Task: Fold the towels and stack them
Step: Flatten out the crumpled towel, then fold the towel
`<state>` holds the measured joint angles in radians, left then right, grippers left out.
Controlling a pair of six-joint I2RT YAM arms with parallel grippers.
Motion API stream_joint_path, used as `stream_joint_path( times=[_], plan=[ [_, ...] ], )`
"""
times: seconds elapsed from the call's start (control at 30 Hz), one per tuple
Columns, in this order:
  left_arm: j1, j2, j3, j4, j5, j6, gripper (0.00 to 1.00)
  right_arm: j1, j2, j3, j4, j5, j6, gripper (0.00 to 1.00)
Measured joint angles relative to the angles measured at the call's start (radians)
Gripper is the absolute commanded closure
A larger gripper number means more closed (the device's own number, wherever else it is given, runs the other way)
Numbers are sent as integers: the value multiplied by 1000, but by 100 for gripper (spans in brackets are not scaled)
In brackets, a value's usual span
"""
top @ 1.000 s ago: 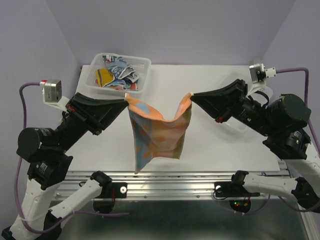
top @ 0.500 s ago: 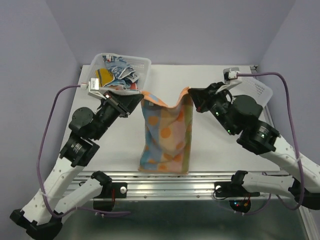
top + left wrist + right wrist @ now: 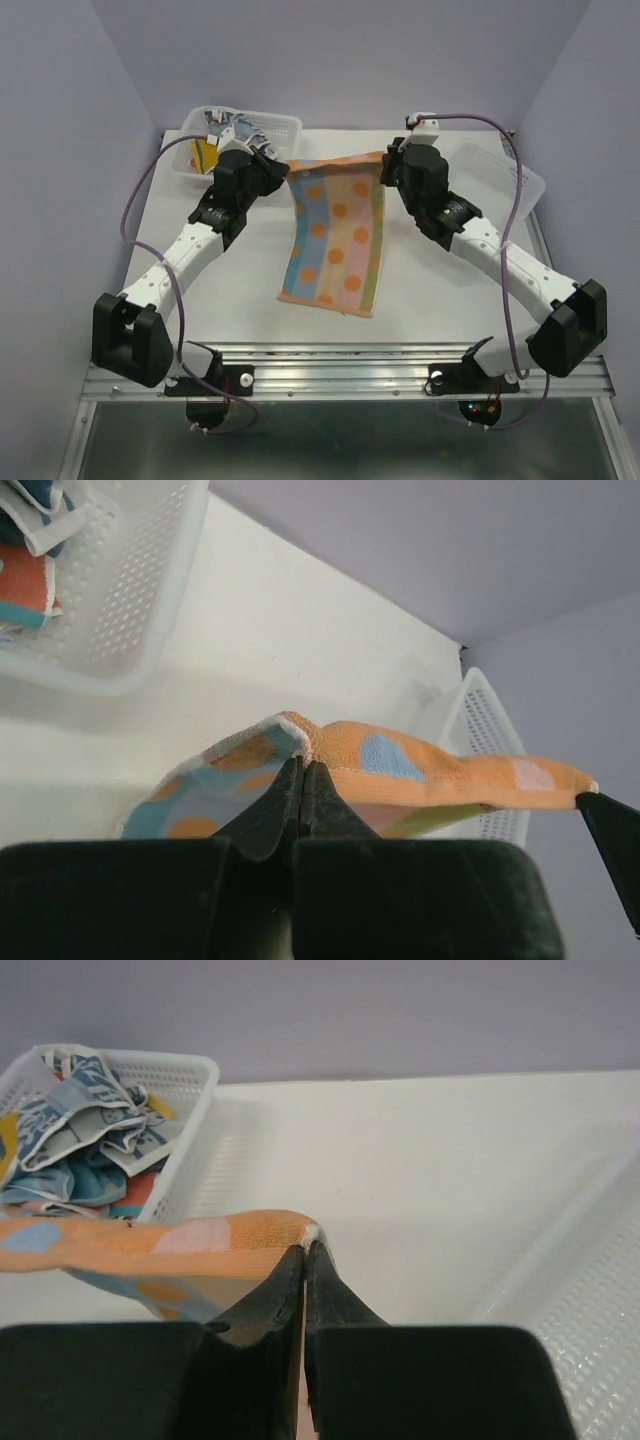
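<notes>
Sitting in the upper left of the overhead view, a white lattice basket (image 3: 283, 124) holds a heap of crumpled towels (image 3: 238, 130), among them blue-printed white cloth and a piece showing orange and yellow. Just right of the basket, the left gripper (image 3: 286, 172) has its jaws pressed together on the upper left corner of the orange dotted towel (image 3: 335, 240); the left wrist view shows the two dark fingertips pinching the white-hemmed edge with no gap between them. From there the towel's top edge runs nearly taut across the upper middle of the frame, and the cloth, striped in orange, pale blue and yellow-green with orange dots, spreads down toward the lower middle over the white table (image 3: 240, 300); whether its bottom hem touches the surface I cannot tell. At the towel's upper right corner the right gripper (image 3: 386, 165) is likewise clamped on the cloth, its fingertips closed tight on the hem in the right wrist view. Farther right, at the edge of the table, lies a second white basket (image 3: 522, 178), well apart from the towel
</notes>
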<state>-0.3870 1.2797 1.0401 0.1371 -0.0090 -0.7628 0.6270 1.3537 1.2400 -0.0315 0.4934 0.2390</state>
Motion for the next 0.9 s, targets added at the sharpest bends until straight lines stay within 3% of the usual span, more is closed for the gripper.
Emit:
stream_joint_path(
  times=[0.3, 0.5, 0.63, 0.9],
  plan=[
    [60, 247, 127, 58, 71, 59, 100, -138, 230, 1, 61, -170, 10, 99],
    [69, 315, 137, 64, 143, 72, 100, -152, 244, 0, 58, -200, 36, 99],
    [74, 288, 82, 89, 167, 70, 100, -152, 210, -16, 42, -259, 72, 99],
    [75, 81, -160, 113, 193, 56, 100, -152, 89, -199, 38, -402, 167, 99]
  ],
)
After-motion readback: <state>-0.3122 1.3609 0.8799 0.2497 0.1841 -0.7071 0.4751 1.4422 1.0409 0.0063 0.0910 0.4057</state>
